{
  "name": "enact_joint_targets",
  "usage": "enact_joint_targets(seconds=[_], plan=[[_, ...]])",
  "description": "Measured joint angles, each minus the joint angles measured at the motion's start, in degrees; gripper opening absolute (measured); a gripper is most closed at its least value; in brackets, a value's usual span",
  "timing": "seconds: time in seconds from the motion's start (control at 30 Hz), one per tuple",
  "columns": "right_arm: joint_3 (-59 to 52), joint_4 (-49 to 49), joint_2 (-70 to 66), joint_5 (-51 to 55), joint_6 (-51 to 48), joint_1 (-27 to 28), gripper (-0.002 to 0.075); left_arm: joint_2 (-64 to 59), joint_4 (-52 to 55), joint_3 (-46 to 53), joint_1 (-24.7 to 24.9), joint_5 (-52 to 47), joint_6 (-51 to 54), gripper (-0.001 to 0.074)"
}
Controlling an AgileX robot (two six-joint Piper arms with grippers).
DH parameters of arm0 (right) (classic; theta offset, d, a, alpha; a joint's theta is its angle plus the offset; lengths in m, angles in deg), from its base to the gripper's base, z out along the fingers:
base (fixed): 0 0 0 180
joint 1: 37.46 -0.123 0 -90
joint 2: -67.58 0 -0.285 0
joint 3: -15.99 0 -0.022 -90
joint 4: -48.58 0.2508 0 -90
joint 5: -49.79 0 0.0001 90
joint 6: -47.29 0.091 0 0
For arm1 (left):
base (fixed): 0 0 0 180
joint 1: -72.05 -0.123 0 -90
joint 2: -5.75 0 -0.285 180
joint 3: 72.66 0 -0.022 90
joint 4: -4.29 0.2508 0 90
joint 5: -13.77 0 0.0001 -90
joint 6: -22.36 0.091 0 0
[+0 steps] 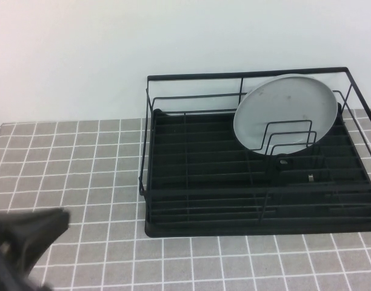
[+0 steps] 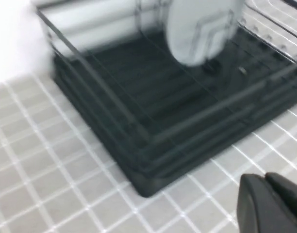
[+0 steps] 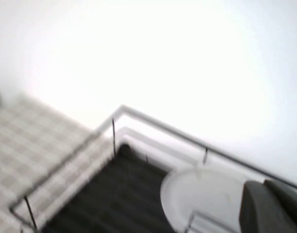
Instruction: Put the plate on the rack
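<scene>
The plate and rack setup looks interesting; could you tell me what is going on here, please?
The plate already stands on edge in the rack, leaning among the upright wire dividers at the back right. Nothing is holding it. The left hand is raised at the near left, over the tiled table, well clear of the rack. The right hand shows only in its own wrist view, up high on the near side of the rack, facing the plate. The placing looks done.
</scene>
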Motion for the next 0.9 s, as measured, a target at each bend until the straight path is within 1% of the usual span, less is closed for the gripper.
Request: enact_joint_targets(seconds=[0.1,0.17,0.27,0.47,0.63,0.9], plan=[[-10.41,5.53,8.08,-7.03,-4.11,0.0,0.0001,6.65,-0.02,6.01,0.0,4.53,0.0,0.0001],[-17.96,8.6,14.25,-9.89,-6.72,0.0,0.0001,10.57,-0.3,9.49,0.0,5.26,0.0,0.0001],[-28.47,12.84,22.65,-11.44,-8.79,0.0,0.0001,14.39,-1.15,12.83,0.0,5.26,0.0,0.0001],[-43.44,14.48,35.22,-12.98,-10.13,0.0,0.0001,15.61,-1.15,14.81,0.0,4.73,0.0,0.0001],[-49.4,15.13,38.47,-13.43,-10.12,0.0,0.0001,15.51,-1.15,14.81,0.0,4.73,0.0,0.0001],[-51.9,16.27,38.33,-11.8,-10.12,0.0,0.0001,15.51,-1.13,14.81,0.0,4.36,0.0,0.0001]])
